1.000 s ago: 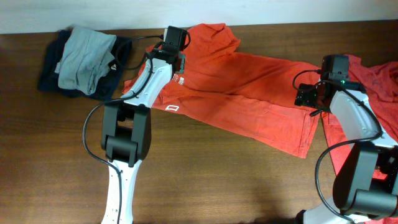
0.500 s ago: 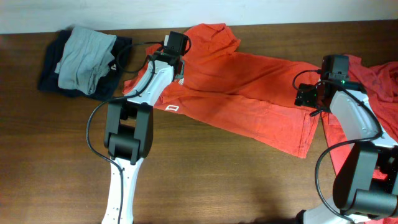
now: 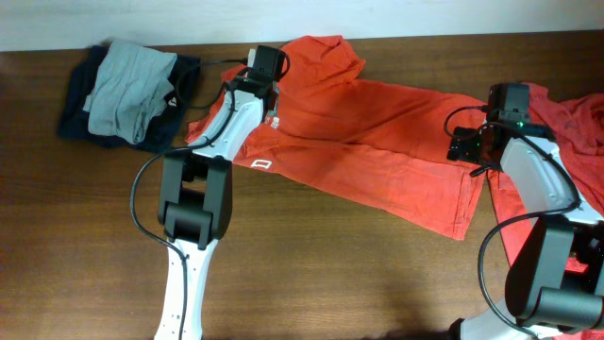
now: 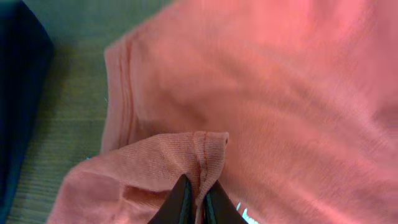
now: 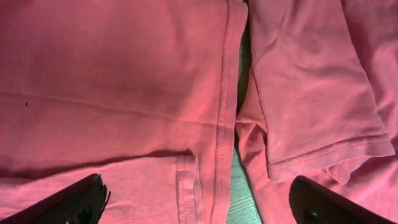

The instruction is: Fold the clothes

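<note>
Shirt check: one on desk (image 3: pixel 330 283), partly folded.
Overhead: orange-red T-shirt (image 3: pixel 377 142) lies partly folded mid-desk; second shirt (image 3: pixel 571 123) bunched at R edge; grey/navy pile (image 3: pixel 127 90) far L. L wrist: left end effector (image 4: pixel 198 190) pressed together, pinching a fold of T-shirt edge. R wrist: right end effector (image 5: pixel 202 202) spread wide over T-shirt hem.

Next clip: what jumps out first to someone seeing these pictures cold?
The orange-red T-shirt lying partly folded across the middle of the table dominates. The left gripper pinches a raised fold near its left edge, while the right gripper hangs open over the hem at its right end. A navy and grey clothes pile sits at the far left.
</note>
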